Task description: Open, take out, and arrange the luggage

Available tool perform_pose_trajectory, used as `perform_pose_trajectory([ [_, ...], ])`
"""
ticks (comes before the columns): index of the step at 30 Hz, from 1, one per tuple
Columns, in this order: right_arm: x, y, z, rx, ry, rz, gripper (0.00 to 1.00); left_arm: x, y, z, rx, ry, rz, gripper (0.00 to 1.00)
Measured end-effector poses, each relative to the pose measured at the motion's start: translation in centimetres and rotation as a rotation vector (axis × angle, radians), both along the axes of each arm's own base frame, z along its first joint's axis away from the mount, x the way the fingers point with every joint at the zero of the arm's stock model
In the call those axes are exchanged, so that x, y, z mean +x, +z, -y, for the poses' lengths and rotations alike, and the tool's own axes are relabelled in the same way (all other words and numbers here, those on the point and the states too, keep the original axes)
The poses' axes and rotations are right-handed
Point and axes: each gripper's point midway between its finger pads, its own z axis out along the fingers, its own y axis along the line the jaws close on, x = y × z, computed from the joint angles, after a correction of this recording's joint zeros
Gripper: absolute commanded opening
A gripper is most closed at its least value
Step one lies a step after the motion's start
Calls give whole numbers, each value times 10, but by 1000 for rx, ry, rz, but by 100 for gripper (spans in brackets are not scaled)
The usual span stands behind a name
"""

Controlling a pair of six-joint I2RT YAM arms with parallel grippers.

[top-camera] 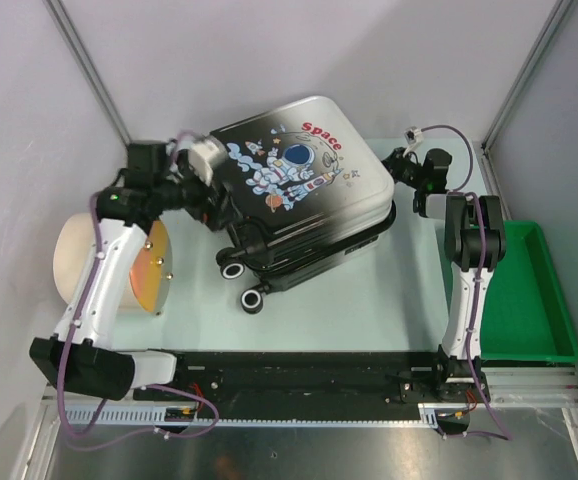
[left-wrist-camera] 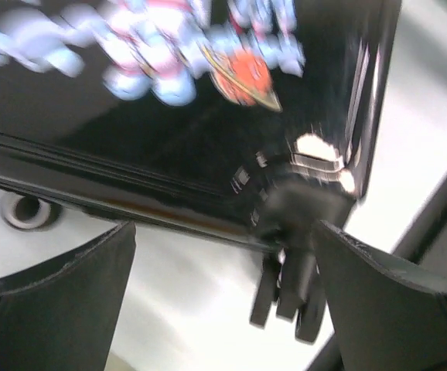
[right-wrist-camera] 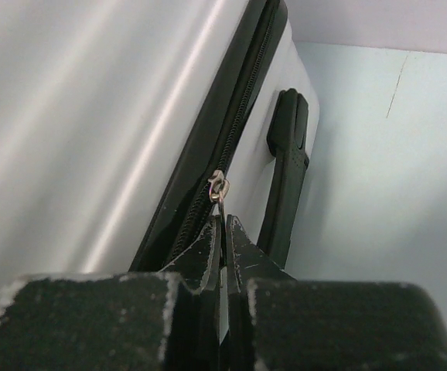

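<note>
Right gripper pinches luggage zipper pull, green bin nearby.

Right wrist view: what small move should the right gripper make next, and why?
Probably the right gripper should draw the pull slowly along the zipper. It is shut on the pull, the luggage looks closed, and the open left gripper holds nothing.

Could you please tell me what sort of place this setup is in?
Probably a robotics lab test cell: white panel walls on aluminium posts enclose the table, and a left arm and right arm are bolted to a rail at its near edge.
</note>
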Motion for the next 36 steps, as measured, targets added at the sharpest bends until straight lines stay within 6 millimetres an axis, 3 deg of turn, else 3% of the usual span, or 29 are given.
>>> perform_pose_trajectory([
  [3,-5,3,0,-37,4,-3,0,29,49,-13,-129,141,84,100],
  [6,-9,2,-1,-69,11,-5,0,51,62,-32,-199,296,85,100],
  [9,-16,1,-2,-107,17,4,0,74,47,-41,-229,412,14,100],
  [13,-36,-2,-3,-172,38,17,0,102,3,-43,-241,520,-138,99],
  [17,-65,-5,-5,-252,74,30,0,119,-35,-43,-243,577,-258,92],
  [24,-115,-4,2,-355,106,28,0,146,-37,-44,-253,583,-299,72],
  [29,-158,-12,7,-416,150,-35,0,192,-32,-26,-241,507,-219,64],
  [36,-238,-17,-5,-454,208,-137,0,251,-24,36,-221,327,-3,65],
])
